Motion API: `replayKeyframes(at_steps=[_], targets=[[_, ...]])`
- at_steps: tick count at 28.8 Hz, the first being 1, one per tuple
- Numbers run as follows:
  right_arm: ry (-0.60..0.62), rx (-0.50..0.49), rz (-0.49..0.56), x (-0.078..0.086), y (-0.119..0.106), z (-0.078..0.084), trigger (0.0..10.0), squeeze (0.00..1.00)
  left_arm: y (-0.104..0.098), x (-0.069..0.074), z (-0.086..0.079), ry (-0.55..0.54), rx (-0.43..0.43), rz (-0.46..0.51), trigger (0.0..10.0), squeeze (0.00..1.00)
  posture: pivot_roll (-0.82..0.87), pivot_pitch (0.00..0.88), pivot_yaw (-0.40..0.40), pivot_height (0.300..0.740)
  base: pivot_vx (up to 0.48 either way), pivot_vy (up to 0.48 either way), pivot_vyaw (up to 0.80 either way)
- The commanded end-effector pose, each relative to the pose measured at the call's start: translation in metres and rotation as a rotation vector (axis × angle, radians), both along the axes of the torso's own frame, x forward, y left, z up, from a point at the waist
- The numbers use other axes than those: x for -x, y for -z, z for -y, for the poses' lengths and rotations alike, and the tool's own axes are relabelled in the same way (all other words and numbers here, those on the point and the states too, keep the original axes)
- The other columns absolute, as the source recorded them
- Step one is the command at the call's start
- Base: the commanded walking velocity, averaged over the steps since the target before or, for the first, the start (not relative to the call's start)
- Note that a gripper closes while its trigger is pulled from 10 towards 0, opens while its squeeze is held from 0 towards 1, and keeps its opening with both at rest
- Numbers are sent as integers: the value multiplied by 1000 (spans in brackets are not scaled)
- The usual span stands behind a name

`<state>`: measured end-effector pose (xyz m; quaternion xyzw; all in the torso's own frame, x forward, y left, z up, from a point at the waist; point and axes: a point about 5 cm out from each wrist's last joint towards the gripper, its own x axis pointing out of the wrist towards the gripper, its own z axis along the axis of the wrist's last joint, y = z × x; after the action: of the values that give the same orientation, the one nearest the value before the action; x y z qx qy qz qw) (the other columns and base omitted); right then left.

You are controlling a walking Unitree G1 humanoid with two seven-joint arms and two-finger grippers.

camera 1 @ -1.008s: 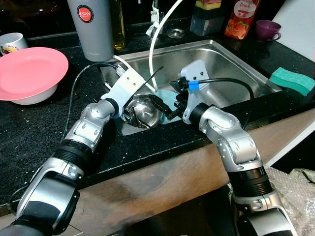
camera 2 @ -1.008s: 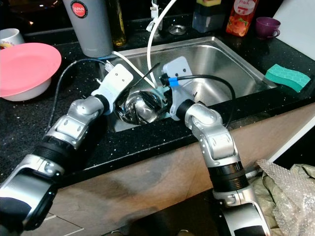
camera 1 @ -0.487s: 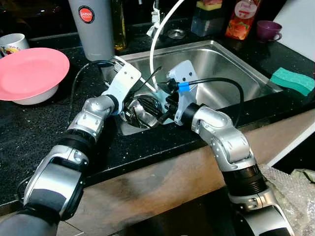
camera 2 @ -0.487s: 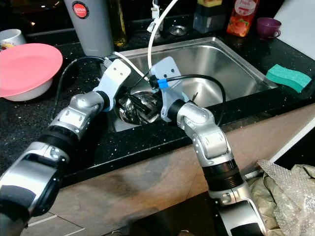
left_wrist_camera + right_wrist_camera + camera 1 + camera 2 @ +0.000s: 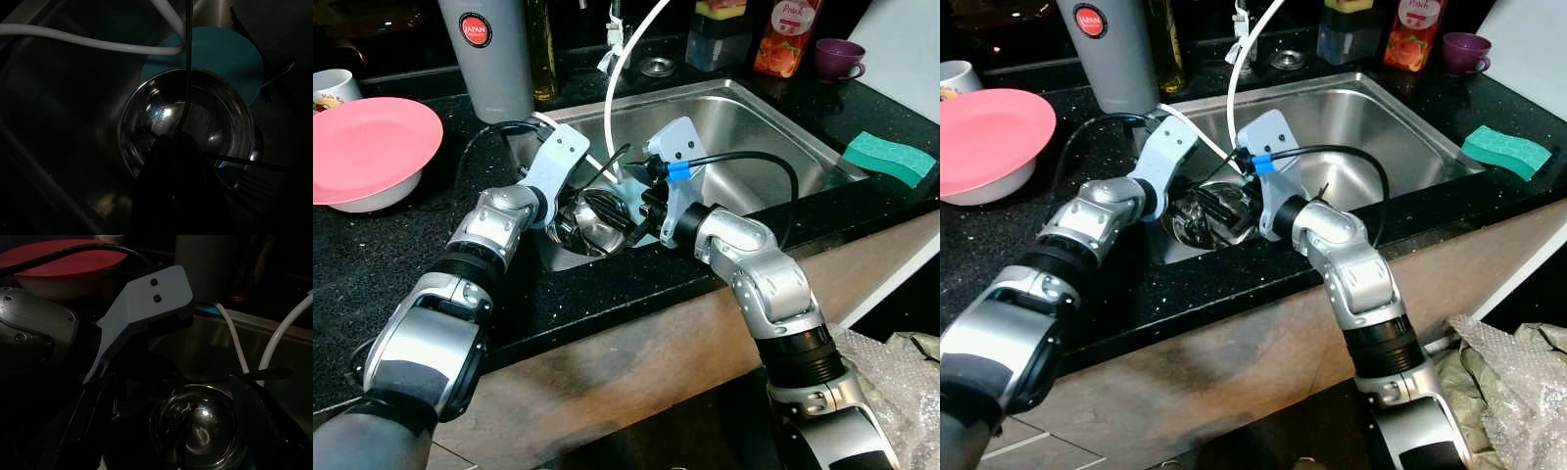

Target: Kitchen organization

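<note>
Left eye view: both arms reach over the black table's (image 5: 401,245) front edge into the sink (image 5: 754,127), meeting at a steel bowl (image 5: 592,220) in its near-left corner. The left gripper (image 5: 570,217) sits at the bowl's left rim, the right gripper (image 5: 641,217) at its right, about equally near; whether either pair of jaws grips the rim, I cannot tell. Behind lie a teal plate (image 5: 220,58), a pink bowl (image 5: 367,147) and a green sponge (image 5: 886,157).
</note>
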<state>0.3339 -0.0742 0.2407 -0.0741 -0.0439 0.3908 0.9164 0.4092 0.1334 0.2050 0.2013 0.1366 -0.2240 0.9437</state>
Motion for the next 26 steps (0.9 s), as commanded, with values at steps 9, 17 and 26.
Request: replayKeyframes(at_steps=[9, 17, 26], targets=[[-8, 17, -16, -4, 0, 2, 10000, 0, 19, 3, -11, -39, 10, -93, 10000, 4, 27, 108, 2, 740, 0, 0, 0], [-8, 21, -16, -5, 0, 3, 10000, 0, 15, 2, -11, -36, 23, -83, 10000, 812, 29, 106, 1, 740, 0, 0, 0], [-5, 22, -11, -6, -1, 3, 10000, 0, 4, -1, -13, -53, 31, -40, 10000, 0, 29, 102, 1, 740, 0, 0, 0]])
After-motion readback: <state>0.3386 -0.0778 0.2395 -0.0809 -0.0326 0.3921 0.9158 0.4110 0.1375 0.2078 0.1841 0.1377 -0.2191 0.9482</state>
